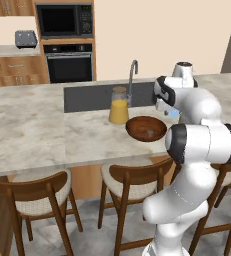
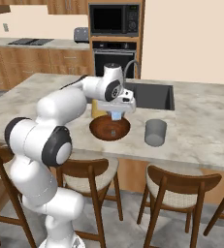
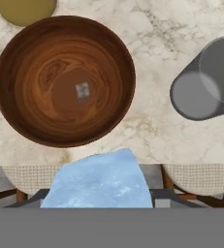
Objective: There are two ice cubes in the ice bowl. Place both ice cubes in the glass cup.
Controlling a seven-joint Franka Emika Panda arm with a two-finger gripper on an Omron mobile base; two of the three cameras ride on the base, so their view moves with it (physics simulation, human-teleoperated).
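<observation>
Ice cube (image 3: 100,181), pale blue, sits pinched in the claw (image 2: 117,115), whose fingers are closed on it, raised above the counter (image 2: 205,126) just past the right rim of the ice bowl (image 2: 109,128). Inside the bowl lies the second ice cube (image 3: 82,90), near its middle. To the right, apart from the bowl, stands the grey glass cup (image 2: 155,132). A juice jar (image 1: 119,105) stands at the bowl's far left.
</observation>
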